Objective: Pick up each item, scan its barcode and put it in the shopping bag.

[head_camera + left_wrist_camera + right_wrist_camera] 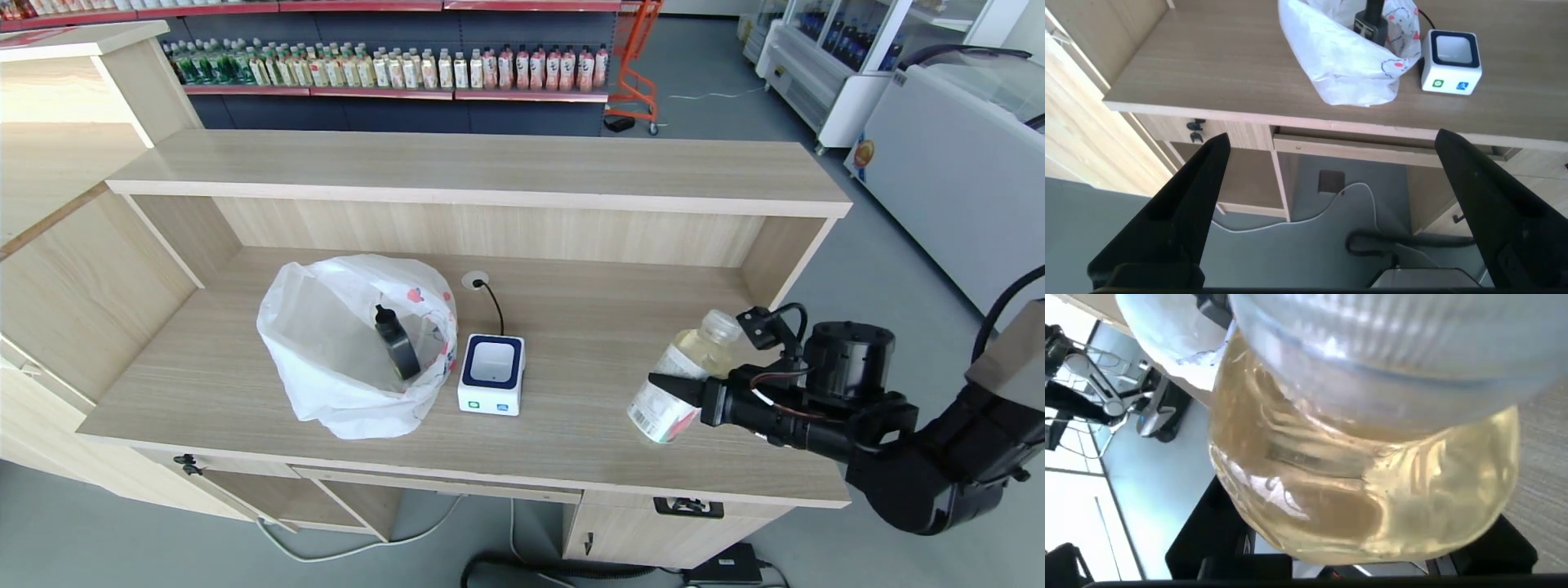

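The left hand (1333, 140) is held released, fingers (1190, 214) spread and nothing between them, before the near edge of the bench (588, 343). Ahead of it and to its right, the shopping bag (326, 359) stands open on the bench with a dark bottle (396, 343) inside. The scanner (491, 374) sits just beside the bag, on the side nearer the right hand (702, 402). That hand is clenched on the clear bottle (682, 377), which is held over the right part of the bench. The bottle's long axis is tilted, with the cap up and away and the labelled base pointing down towards the scanner. The scanner lies well apart to this hand's left, and this hand is judged the nearer one. The head view gives that gap and tilt. The right wrist view gives the bottle's pale yellow liquid (1364, 474) close up, and the left wrist view gives the left hand's spread.
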Motion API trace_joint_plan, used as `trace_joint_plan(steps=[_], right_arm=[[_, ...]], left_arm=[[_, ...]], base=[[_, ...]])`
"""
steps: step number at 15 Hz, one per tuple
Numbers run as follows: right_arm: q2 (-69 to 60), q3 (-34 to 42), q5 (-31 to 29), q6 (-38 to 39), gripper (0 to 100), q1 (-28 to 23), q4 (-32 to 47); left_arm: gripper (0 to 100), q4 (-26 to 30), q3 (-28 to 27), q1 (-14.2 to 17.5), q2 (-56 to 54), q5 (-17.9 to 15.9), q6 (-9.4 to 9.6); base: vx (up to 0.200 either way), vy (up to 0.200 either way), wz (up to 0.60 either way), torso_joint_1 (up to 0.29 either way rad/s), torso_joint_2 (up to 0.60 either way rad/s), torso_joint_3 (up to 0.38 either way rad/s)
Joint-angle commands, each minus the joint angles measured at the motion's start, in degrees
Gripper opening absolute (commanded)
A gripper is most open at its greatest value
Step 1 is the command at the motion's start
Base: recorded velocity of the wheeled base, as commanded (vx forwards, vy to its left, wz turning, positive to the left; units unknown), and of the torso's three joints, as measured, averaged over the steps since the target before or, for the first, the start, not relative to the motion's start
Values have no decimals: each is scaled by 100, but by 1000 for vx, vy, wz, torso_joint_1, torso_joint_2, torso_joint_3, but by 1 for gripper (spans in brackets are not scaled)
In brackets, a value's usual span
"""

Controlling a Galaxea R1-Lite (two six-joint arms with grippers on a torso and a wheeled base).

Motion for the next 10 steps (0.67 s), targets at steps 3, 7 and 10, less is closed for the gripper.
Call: trace_joint_plan(steps=[3,7,10], right_arm=[[-1185,852,766,526,0,554,-17],[-1299,887,757,667,0,1292,-35],[-1396,887,748,834,0,1583,-26]], left_arm=[[100,0,0,-2,-2,1,-1],[100,0,0,-2,-2,1,-1],[100,0,0,-2,-2,1,-1]], base=[[0,0,0,0,0,0],[0,0,0,0,0,0],[0,0,0,0,0,0]])
